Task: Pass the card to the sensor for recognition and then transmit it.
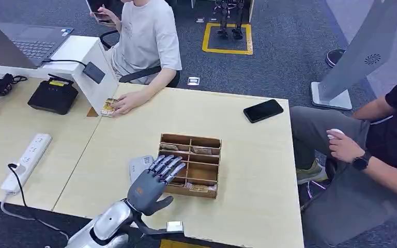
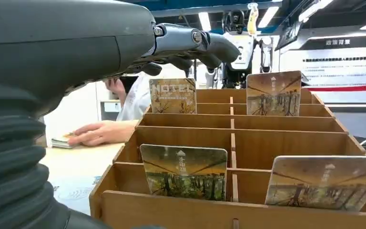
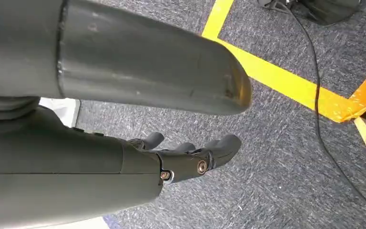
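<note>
black phone (image 1: 263, 110) on table (image 1: 248, 155) | power strip (image 1: 26, 161) | laptop (image 1: 31, 45)

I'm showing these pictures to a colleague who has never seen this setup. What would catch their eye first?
Probably the robot's left hand, fingers spread, hovering at the near left edge of the wooden card box in the middle of the table; the left wrist view shows cards standing upright in its slots. Next, a person's hand rests on a card at the table's far side, and a black phone lies towards the far right corner.
</note>
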Robot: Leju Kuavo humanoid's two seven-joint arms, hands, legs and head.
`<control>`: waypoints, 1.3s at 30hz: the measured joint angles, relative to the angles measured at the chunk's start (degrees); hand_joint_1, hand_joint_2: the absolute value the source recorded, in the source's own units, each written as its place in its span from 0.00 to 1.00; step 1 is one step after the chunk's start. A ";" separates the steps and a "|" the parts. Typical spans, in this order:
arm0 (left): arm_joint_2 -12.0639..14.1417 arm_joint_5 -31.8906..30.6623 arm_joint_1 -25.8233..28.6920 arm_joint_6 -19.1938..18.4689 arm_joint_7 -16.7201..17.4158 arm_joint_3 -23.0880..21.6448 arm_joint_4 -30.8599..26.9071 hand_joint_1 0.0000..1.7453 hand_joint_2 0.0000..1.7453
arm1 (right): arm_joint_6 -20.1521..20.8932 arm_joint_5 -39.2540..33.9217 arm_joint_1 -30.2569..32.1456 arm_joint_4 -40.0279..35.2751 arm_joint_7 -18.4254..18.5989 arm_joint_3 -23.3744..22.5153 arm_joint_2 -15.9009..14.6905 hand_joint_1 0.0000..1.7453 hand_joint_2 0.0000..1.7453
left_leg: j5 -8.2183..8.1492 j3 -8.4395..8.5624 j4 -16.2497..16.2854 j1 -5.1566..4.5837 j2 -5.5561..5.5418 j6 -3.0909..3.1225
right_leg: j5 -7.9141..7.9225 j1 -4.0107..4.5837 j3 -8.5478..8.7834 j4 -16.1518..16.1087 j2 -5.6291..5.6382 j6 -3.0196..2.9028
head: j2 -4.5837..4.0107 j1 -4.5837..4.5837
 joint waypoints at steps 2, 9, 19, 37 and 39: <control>0.00 -0.42 0.03 -0.09 0.13 -0.02 0.00 0.00 1.00 | -0.09 -0.07 0.00 0.04 -0.04 0.04 0.00 0.00 0.00 | 0.00 0.00 0.00 0.00 0.00 0.00 | 0.00 0.00 0.00 0.00 0.00 0.00 | 0.00 0.00; 0.00 -1.12 0.03 -0.24 0.48 -0.02 -0.02 0.00 1.00 | -0.15 -0.09 0.01 0.11 -0.04 0.31 0.00 0.00 0.00 | 0.00 0.00 0.00 0.00 0.00 0.00 | 0.00 0.00 0.00 0.00 0.00 0.00 | 0.00 0.00; 0.00 -1.12 0.03 -0.24 0.48 -0.02 -0.02 0.00 1.00 | -0.15 -0.09 0.00 0.13 -0.04 0.37 0.00 0.00 0.00 | 0.00 0.00 0.00 0.00 0.00 0.00 | 0.00 0.00 0.00 0.00 0.00 0.00 | 0.00 0.00; -0.17 -0.39 0.08 -0.50 0.52 -0.07 0.00 0.00 1.00 | -0.20 -0.09 -0.01 0.13 -0.04 0.39 0.00 0.00 0.00 | 0.00 0.00 0.00 0.00 0.00 0.00 | 0.00 0.00 0.00 0.00 0.00 0.00 | 0.00 0.00; -0.17 0.02 0.16 -0.65 0.61 -0.07 0.00 0.00 1.00 | -0.24 -0.09 -0.01 0.13 -0.04 0.39 0.00 0.00 0.00 | 0.00 0.00 0.00 0.00 0.00 0.00 | 0.00 0.00 0.00 0.00 0.00 0.00 | 0.00 0.00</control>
